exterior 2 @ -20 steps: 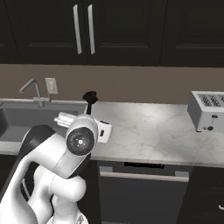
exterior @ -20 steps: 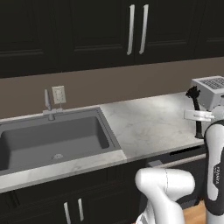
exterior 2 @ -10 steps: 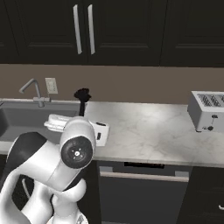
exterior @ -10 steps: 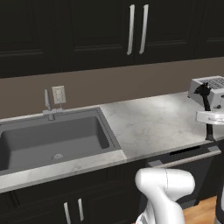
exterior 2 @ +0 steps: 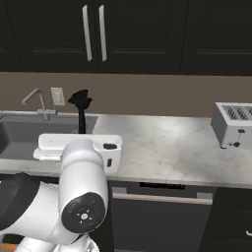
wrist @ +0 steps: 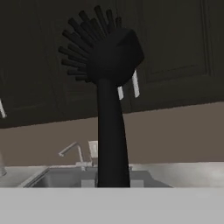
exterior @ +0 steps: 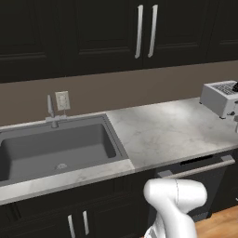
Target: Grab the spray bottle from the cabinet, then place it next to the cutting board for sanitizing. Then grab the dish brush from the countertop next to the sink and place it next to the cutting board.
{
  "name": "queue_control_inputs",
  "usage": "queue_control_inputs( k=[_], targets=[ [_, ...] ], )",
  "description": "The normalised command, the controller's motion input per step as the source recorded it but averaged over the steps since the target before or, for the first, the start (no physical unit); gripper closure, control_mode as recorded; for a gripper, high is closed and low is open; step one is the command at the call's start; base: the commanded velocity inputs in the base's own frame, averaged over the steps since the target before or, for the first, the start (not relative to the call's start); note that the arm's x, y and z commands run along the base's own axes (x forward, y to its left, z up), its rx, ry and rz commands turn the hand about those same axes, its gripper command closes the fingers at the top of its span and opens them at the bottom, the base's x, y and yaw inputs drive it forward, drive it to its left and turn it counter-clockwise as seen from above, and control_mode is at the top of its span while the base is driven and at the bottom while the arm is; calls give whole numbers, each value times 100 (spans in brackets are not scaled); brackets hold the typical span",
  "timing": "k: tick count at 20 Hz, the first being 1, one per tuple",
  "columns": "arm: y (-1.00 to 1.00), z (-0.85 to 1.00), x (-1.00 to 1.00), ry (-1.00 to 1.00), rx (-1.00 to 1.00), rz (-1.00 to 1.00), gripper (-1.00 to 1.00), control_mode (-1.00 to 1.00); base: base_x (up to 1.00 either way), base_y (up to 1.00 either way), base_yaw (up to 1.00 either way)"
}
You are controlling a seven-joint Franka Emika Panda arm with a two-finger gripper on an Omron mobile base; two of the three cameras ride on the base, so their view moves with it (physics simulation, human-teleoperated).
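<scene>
**One black dish brush held upright**

One dish brush (wrist: 111,105) stands up out of the gripper (wrist: 113,183), whose two finger tips are clenched on the foot of its handle, bristle head up. From the right base view the brush (exterior 2: 81,110) rises behind the arm, above the right end of the one sink (exterior 2: 19,135). One faucet (exterior 2: 37,101), one wall outlet (exterior 2: 57,96), one toaster (exterior 2: 234,125), two silver handles (exterior 2: 93,32) on the upper cabinet doors. The arm's white body hides the grip itself, and the sink's left end is cut off.
</scene>
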Motion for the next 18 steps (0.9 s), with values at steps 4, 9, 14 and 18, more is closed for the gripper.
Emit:
queue_control_inputs(
  k=[4,9,14,18],
  targets=[
    [18,15,-46,-34,-1,0,100,-100,0,0,0],
    [27,0,-4,-12,-5,-1,100,100,0,8,0],
    [0,0,0,0,0,0,100,100,-1,26,0],
    [0,0,0,0,0,0,100,100,-42,-8,0]
  ],
)
